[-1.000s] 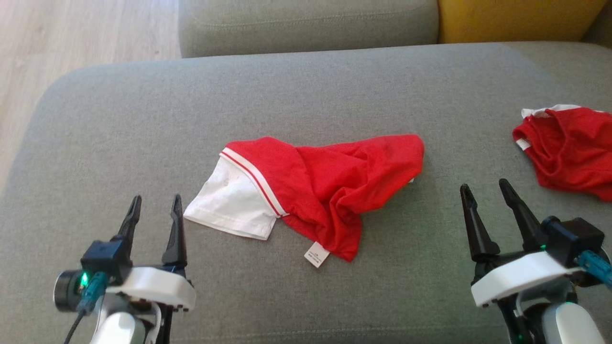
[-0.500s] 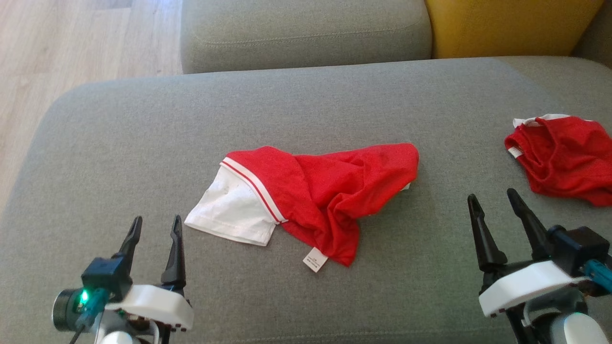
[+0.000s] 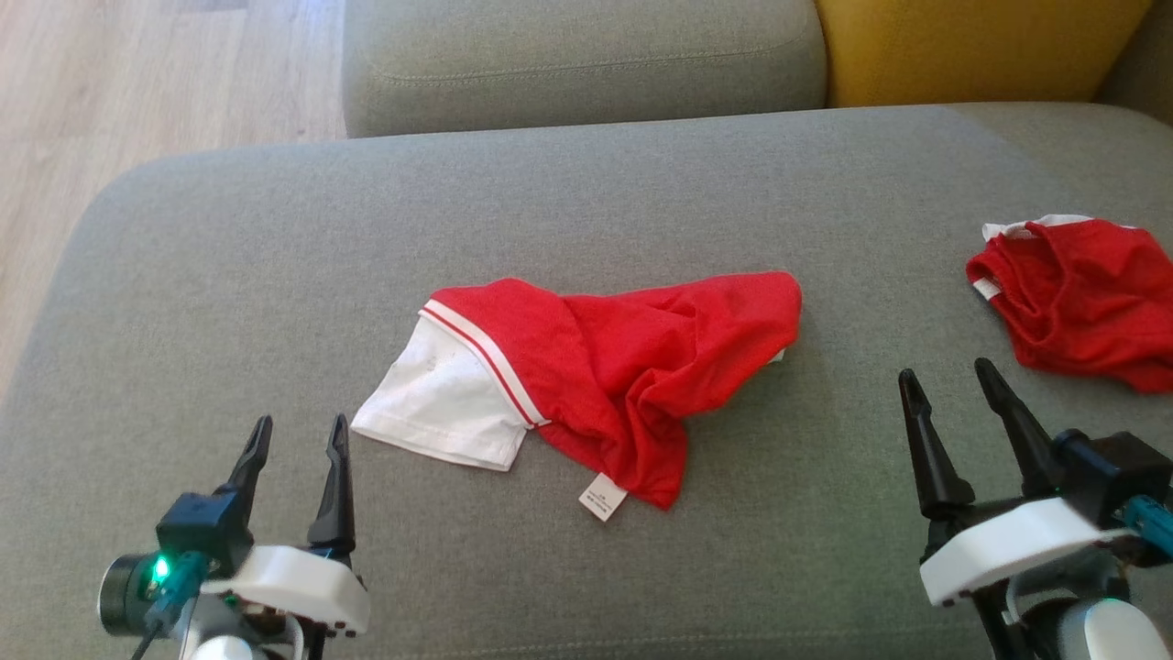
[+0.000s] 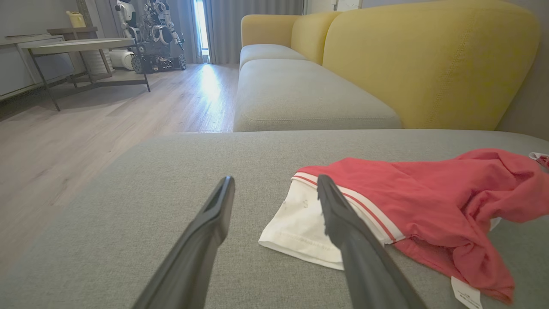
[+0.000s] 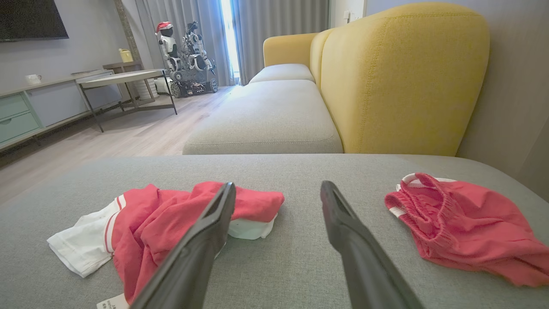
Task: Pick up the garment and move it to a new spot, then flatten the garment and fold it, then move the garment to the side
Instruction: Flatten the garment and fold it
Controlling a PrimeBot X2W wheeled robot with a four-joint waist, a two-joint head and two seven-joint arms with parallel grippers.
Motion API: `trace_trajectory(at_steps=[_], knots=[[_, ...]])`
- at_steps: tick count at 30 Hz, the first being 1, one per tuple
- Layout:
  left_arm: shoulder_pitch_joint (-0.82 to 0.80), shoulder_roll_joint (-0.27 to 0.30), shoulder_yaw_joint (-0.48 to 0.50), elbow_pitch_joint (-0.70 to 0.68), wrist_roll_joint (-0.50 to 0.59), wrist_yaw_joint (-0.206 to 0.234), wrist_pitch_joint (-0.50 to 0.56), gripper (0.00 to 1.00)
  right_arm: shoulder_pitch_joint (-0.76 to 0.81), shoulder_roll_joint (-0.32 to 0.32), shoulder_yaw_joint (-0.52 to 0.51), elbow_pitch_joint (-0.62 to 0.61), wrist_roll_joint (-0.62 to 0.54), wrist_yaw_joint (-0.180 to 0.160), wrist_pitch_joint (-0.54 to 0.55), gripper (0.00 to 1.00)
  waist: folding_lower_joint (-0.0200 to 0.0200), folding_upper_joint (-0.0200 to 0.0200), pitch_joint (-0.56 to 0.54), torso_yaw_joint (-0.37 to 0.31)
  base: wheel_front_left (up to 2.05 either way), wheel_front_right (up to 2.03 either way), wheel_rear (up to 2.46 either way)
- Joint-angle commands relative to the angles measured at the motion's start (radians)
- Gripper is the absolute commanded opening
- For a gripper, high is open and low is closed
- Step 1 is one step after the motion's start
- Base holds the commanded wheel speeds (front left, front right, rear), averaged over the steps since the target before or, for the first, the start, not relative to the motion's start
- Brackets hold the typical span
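I had the left gripper [image 3: 301, 422] with its fingers spread and empty, pointing forward just left of the crumpled garment [image 3: 605, 367]. The right gripper [image 3: 945, 369] gaped empty, well to the garment's right. The garment lay on the grey cushion [image 3: 641, 202].

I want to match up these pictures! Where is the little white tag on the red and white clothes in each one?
Head view: the white tag lies below centre, at the garment's near edge.
Left wrist view: tag in the bottom right corner.
Right wrist view: tag at the bottom edge, left side.
Shared landmark: the yellow sofa back.
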Motion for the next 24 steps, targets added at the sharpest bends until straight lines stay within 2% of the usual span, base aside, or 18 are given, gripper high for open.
trace_trajectory(at_steps=[1, 13, 24], knots=[[-0.042, 0.022, 0.033, -0.034, 0.003, 0.008, -0.002, 1.0, -0.027, -0.008, 0.02, -0.04, 0.005, 0.003, 0.002, 1.0, 0.0, 0.0, 0.0, 0.0, 0.0, 0.0, 0.0], [-0.057, 0.023, 0.027, -0.033, 0.002, 0.01, -0.007, 1.0, -0.029, -0.009, 0.034, -0.023, 0.014, 0.003, 0.004, 1.0, 0.0, 0.0, 0.012, 0.006, 0.0, 0.0, 0.0], [-0.147, 0.004, -0.002, -0.03, 0.016, -0.01, -0.023, 1.0, -0.122, 0.001, 0.188, 0.187, 0.105, 0.003, -0.013, 1.0, 0.0, 0.0, 0.104, 0.094, 0.0, 0.0, 0.0]])
